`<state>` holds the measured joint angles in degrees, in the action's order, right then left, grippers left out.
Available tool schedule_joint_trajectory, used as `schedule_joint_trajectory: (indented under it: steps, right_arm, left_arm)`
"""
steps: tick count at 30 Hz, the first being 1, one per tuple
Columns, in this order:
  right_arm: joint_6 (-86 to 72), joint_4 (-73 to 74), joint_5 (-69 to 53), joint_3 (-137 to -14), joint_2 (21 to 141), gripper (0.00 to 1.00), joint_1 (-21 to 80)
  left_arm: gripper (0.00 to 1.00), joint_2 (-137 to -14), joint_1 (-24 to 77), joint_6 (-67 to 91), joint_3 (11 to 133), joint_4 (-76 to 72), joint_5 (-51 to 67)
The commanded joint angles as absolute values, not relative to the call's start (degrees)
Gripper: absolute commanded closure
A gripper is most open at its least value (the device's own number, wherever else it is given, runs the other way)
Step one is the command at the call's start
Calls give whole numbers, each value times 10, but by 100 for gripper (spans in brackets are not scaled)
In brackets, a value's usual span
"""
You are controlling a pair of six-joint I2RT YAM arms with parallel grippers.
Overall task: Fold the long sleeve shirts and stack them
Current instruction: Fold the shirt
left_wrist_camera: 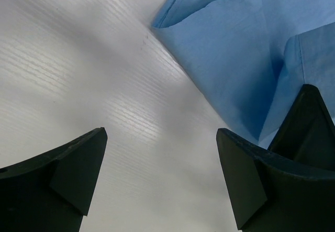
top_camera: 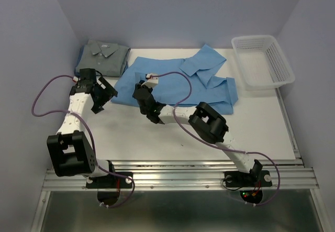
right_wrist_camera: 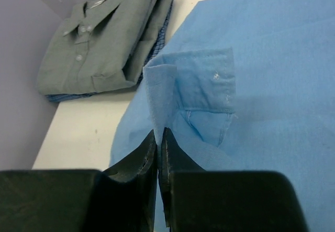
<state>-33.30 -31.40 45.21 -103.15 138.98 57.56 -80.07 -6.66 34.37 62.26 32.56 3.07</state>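
top external view: three shirts lie on the white desk, with both arms reaching in from the near edge.
grey shirt: sits in the far left corner, folded into a neat packet with collar and buttons up; with a dark blue one folded under it, it looks like the base for the stack.
left claw: wide open and holding nothing, it hangs over bare desk just beside the left edge of the blue cloth, not touching it.
light blue shirt: spread across the middle of the desk just right of the grey one, part folded, with a sleeve doubled over on top.
right claw: pressed together on a raised fold near the shirt's left side; its wrist view shows a cuff-like flap standing up from the tips.
handling: thin, light, limp cloth that will likely sag and slide on the smooth desk; i would pinch stitched edges, hem or cuff.
basket: white mesh at the far right, just beside the shirt's right edge; i cannot tell whether they touch.
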Motion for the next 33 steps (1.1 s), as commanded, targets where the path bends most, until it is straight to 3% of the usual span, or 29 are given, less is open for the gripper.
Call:
schedule_joint_trajectory:
  steps: [1,3,4,5,9,11,14,21,25,33]
  right_arm:
    - [-294,-403,506,-1050,1402,91,577]
    - [-288,-406,501,-1053,1412,84,577]
    - [-284,-410,488,-1050,1416,72,577]
    - [-283,-411,488,-1046,1416,72,577]
    - [-296,-375,393,-1050,1405,39,582]
    - [-287,-363,346,-1055,1400,28,582]
    - [-277,-325,256,-1064,1379,0,587]
    - [-203,-293,146,-1038,1274,0,582]
    - [-239,-263,138,-949,1174,0,541]
    - [-317,-67,136,-686,935,0,383]
  left_arm:
    - [1,-767,-69,323,611,309,35]
    - [1,-765,-70,322,606,304,37]
    - [1,-762,-69,321,603,302,38]
    - [1,-761,-69,322,602,301,38]
    - [1,-759,-69,321,597,301,38]
    - [1,-758,-70,322,598,301,38]
    - [1,-752,-69,323,601,299,37]
    - [1,-745,-69,335,601,291,52]
    - [1,-753,-69,335,592,280,72]
    - [1,-816,-51,350,556,214,119]
